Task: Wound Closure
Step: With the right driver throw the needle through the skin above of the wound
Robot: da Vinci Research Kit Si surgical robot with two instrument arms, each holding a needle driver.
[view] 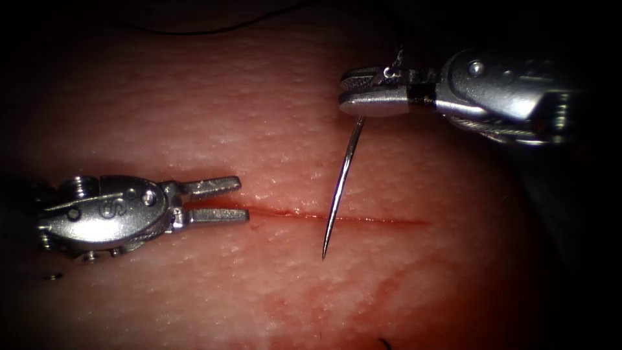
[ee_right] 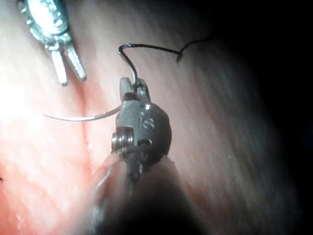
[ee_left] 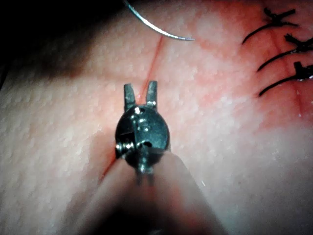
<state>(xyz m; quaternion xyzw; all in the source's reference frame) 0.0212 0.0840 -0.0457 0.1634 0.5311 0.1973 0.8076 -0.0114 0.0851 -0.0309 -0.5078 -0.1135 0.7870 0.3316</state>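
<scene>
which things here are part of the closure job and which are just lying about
In the job: right gripper shut on the needle near its thread end, tip free above the cut; thread; left gripper open, holding nothing; tissue.

Lying about: finished stitches, red fluid.

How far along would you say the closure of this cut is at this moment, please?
Done: nothing on this cut, which lies open with no stitch across it. In hand: the right tool, jaws shut, holds the needle near its thread end, tip free above the tissue. The left tool holds nothing, jaws open at the cut's left end. Left: the whole cut.
</scene>
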